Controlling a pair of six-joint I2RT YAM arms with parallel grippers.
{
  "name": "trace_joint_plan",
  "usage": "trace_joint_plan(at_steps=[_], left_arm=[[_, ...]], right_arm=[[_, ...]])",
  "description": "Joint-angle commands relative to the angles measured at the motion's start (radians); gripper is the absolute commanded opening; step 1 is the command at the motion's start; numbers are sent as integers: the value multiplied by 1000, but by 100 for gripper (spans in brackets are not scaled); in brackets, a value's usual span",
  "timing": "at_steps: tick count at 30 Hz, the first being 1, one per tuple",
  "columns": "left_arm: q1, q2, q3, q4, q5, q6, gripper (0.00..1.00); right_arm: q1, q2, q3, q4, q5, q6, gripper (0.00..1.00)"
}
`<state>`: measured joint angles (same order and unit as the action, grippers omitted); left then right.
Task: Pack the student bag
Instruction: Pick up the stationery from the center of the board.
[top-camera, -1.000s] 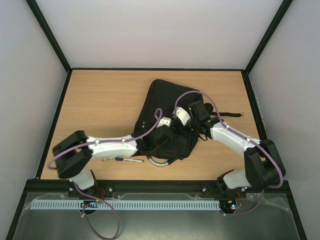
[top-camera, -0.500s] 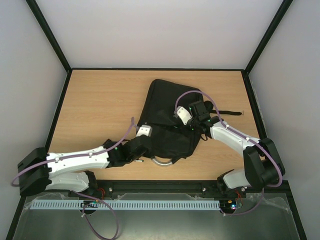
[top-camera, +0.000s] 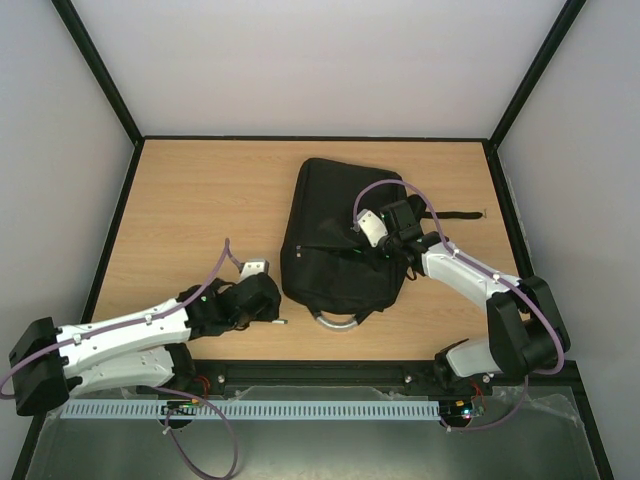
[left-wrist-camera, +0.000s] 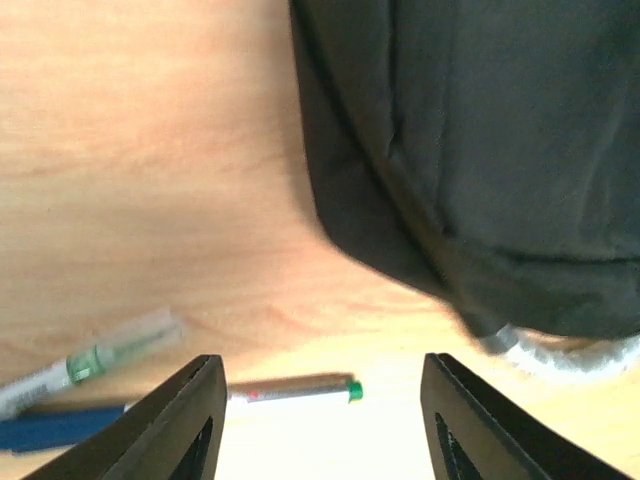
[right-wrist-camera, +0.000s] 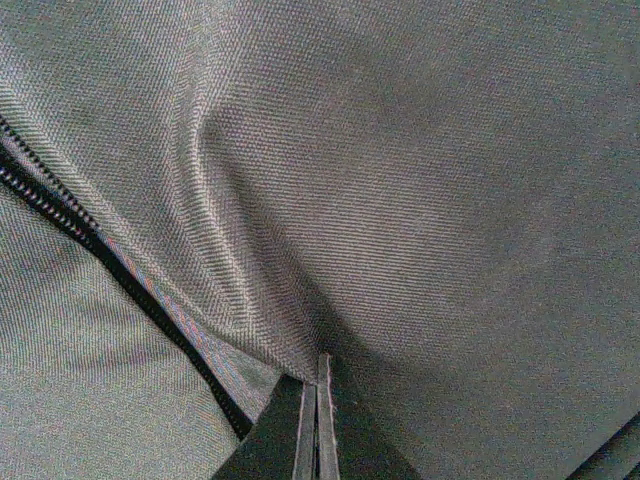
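Our left claw (left-wrist-camera: 320, 405) hangs released above the pens (left-wrist-camera: 290, 388) lying loose near the worktop's (top-camera: 190, 210) near edge, our right claw (right-wrist-camera: 317, 420) is clenched on fabric of the student bag (top-camera: 322, 205) mid-worktop, so we judge packing barely begun.

A: How much of the student bag (left-wrist-camera: 480, 150) is cut off?
B: In the left wrist view it is cropped by the top and right edges. Its grey handle (left-wrist-camera: 560, 352) is blurred and partly covered by the bag's lower corner. In the right wrist view only cloth is shown, and the zip (right-wrist-camera: 100, 262) is cut by the left edge.
A: And the pens (left-wrist-camera: 300, 388) left of the bag's near corner?
B: From above they are hidden under the left gripper (top-camera: 268, 305); only one tip (top-camera: 283, 321) can be seen. The clear pen (left-wrist-camera: 100, 358) and blue pen (left-wrist-camera: 45, 430) are cropped at the left edge, and print on the green-tipped pen is unreadably blurred.
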<state>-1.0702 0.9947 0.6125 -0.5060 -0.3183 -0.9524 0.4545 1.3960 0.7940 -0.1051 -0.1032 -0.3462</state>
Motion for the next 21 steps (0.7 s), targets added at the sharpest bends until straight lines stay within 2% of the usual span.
trace_joint_plan(at_steps=[1,6,11,15,21], left_arm=[[4,5,-29,-115,96,-30,58],[3,-25,-122,12,126,-292,61],[-8,1,-125,-6,61,-567,46],[-44,21,-120,-16,18,-687,44],[-47,132,-77,-61,39,-795,43]], right_arm=[[-15,-5,24,-22,30,18,1],[-16,-7,24,-27,22,15,1],[-18,-14,21,-28,20,15,1],[-19,-15,21,-28,16,14,1],[-19,-7,26,-36,13,10,1]])
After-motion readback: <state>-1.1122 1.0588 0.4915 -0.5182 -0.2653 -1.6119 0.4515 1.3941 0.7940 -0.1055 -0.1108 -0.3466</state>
